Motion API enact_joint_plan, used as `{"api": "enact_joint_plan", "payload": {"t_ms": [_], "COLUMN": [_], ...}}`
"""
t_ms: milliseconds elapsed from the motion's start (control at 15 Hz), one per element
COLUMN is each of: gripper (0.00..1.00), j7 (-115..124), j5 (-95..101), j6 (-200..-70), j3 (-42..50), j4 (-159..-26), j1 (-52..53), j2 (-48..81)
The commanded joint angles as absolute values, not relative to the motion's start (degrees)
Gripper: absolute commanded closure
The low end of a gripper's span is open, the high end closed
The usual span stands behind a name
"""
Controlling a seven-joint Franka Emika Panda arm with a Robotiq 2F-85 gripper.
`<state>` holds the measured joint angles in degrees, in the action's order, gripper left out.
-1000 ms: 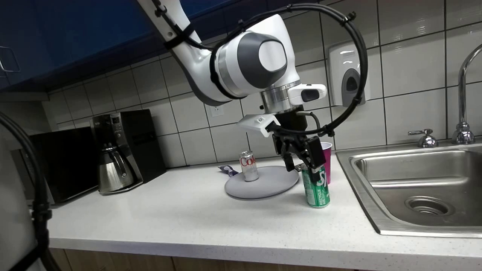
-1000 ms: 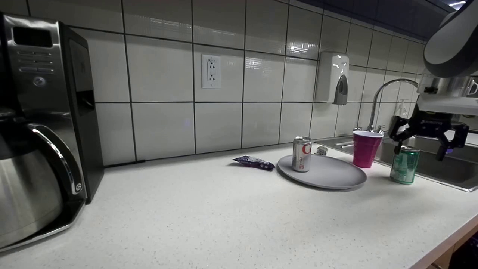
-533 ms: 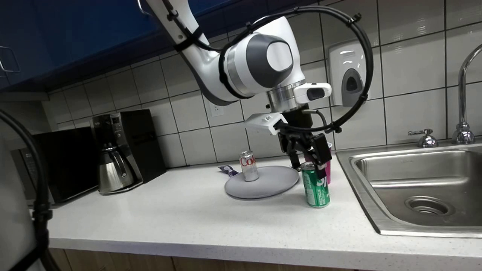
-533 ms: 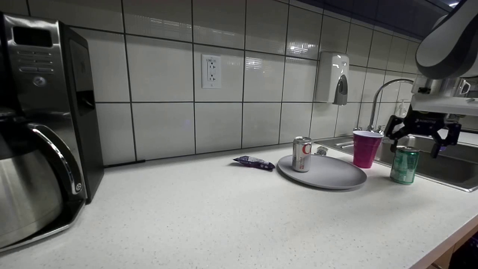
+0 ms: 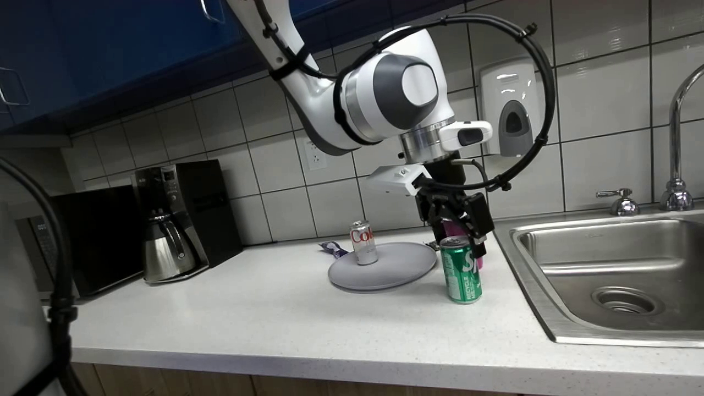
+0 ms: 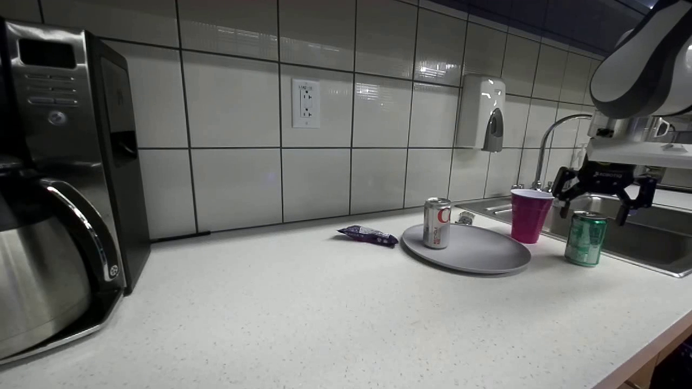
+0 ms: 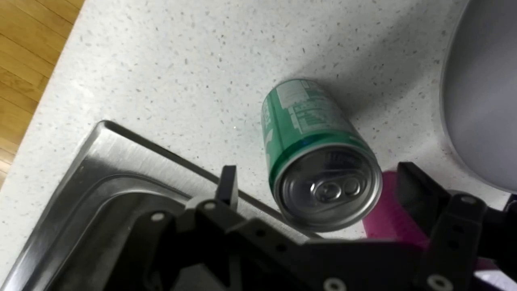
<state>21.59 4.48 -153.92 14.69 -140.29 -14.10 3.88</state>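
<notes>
Shifted slightly left since the earlier frame in an exterior view, the gripper (image 6: pixel 593 214) hangs with its jaws wide apart, holding nothing. Leftmost stands a steel carafe (image 6: pixel 43 281), contents hidden. Right of it, a silver can (image 6: pixel 436 227) stands upright on a gray plate (image 6: pixel 486 256); then a pink cup (image 6: pixel 530 219), its contents out of sight. Farther right, the green can (image 6: pixel 586 242) stands upright on the counter (image 6: pixel 378 308) near the gripper. Probably slick, easily dented and light unless full (fill unseen), it looks safest taken gently around mid-body.
</notes>
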Motion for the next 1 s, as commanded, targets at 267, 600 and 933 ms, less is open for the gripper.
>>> {"api": "enact_joint_plan", "payload": {"t_ms": [267, 600, 933], "gripper": [0.0, 0.0, 0.44], "j7": [18.6, 17.6, 17.2], "j5": [2.8, 2.2, 2.0], "j6": [-152.6, -152.4, -152.4], "j3": [14.9, 14.7, 14.8], "j4": [-137.5, -137.0, -136.8], "j1": [-13.7, -13.3, -13.1], "j2": [6.3, 7.3, 8.1]}}
